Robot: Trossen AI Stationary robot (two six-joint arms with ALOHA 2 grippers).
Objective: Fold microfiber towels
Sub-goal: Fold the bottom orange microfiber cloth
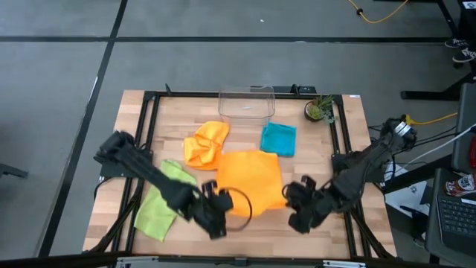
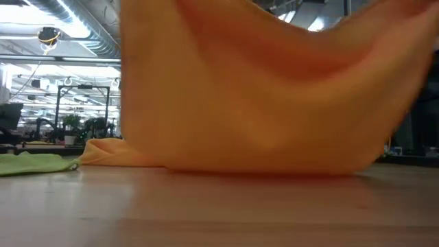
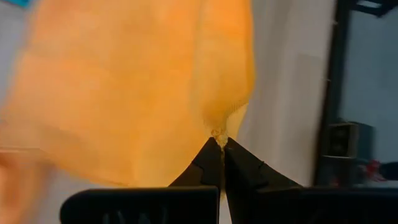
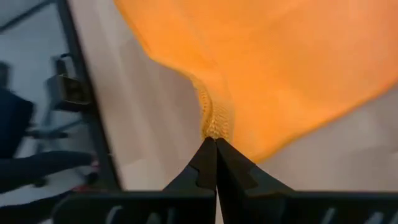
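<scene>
Orange towel [image 1: 249,175] | left gripper [image 3: 220,144] clenched on corner | right gripper [image 4: 214,138] clenched on corner | writing: none readable

In the low view the lifted orange towel [image 2: 260,89] runs past the top edge, hiding both arms.

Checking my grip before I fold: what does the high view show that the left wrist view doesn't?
High view only: green towel, bin, plant, right gripper at the spread towel's near right corner.
Left wrist only: left gripper shut on a pinched corner.
Both: the spread orange towel, crumpled orange towel, blue towel.
</scene>
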